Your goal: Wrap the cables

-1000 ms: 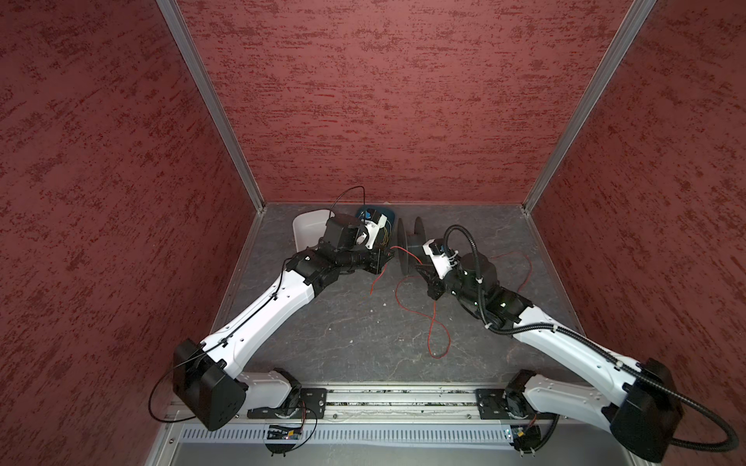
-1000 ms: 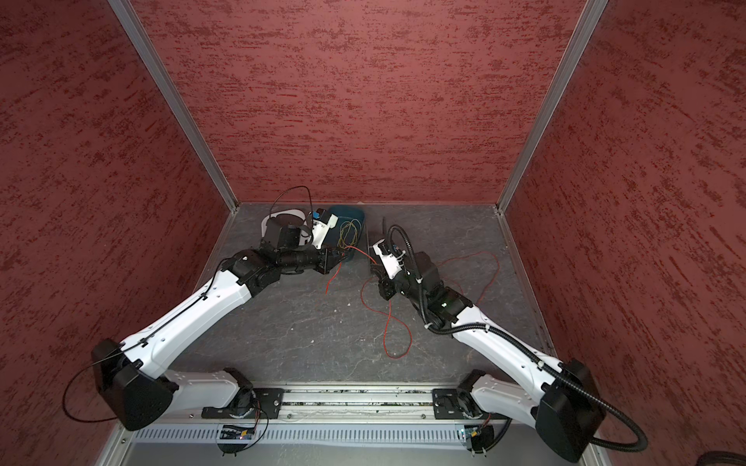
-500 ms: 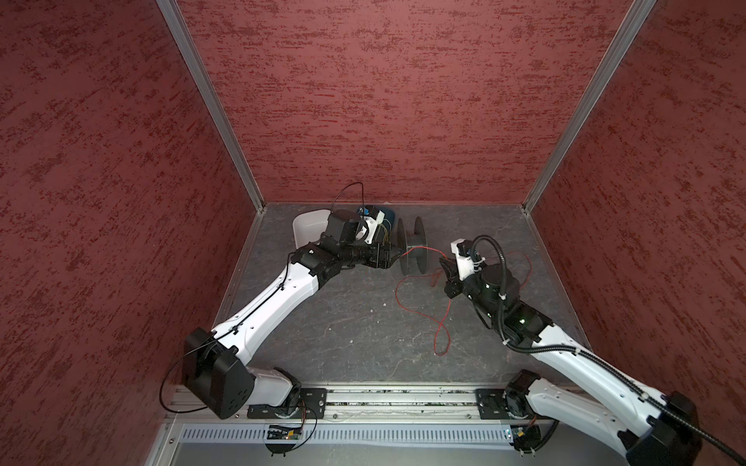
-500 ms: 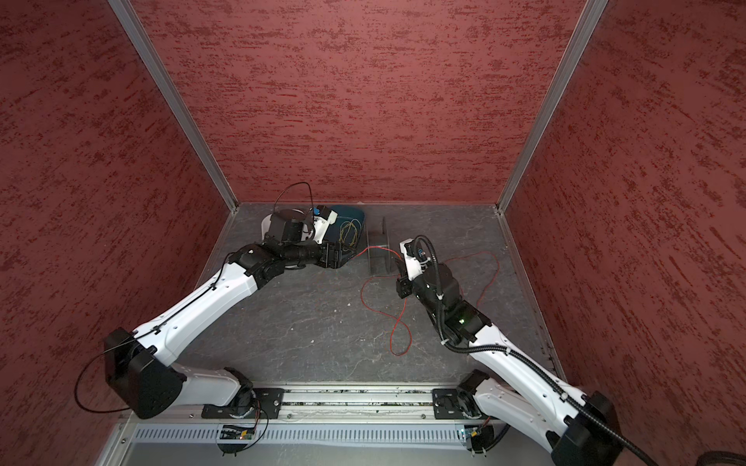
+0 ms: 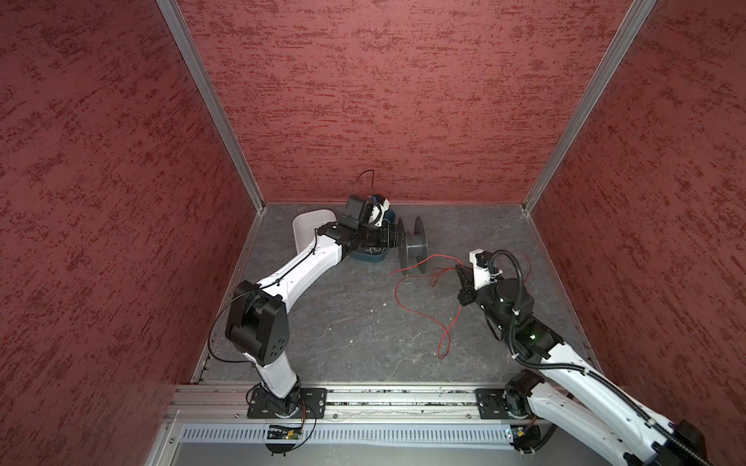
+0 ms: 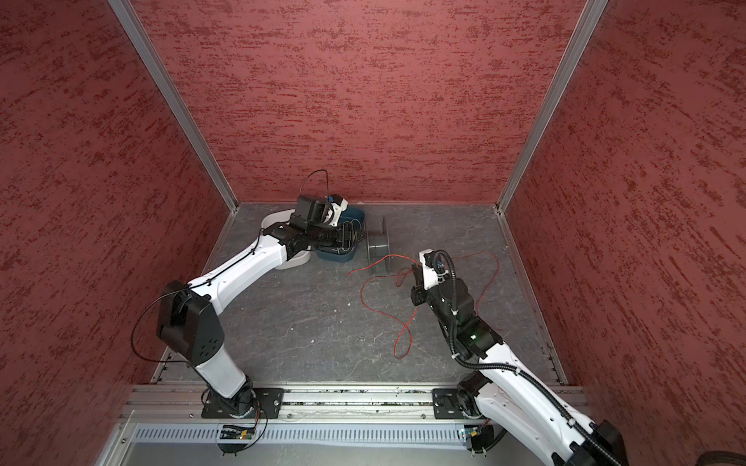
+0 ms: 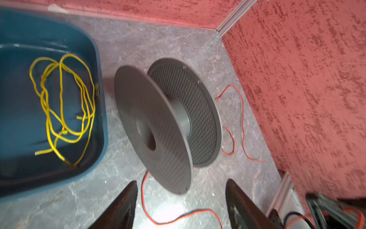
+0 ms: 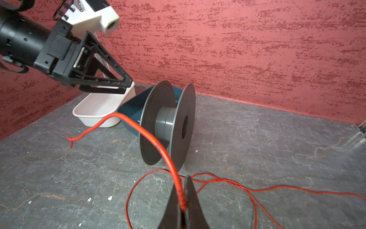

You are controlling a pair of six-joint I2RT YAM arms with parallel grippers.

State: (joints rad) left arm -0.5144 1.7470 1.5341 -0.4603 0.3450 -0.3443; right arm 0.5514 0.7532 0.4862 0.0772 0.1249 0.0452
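Reaching high across the worktop (image 5: 343,322) on a long, stretched arm, the left gripper (image 7: 178,206) stands wide open and empty, just left of the grey spool (image 5: 411,246) and apart from it. Red cable (image 5: 420,312) lies in loose loops near and right of the spool. The right gripper (image 8: 183,208) is clamped on the cable close to its free end, its arm bent and pointing far-left at the spool.

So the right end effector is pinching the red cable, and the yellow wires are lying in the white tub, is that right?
Not quite. The yellow wires lie in the blue tub, as the left wrist view shows. The right end effector does pinch the red cable.
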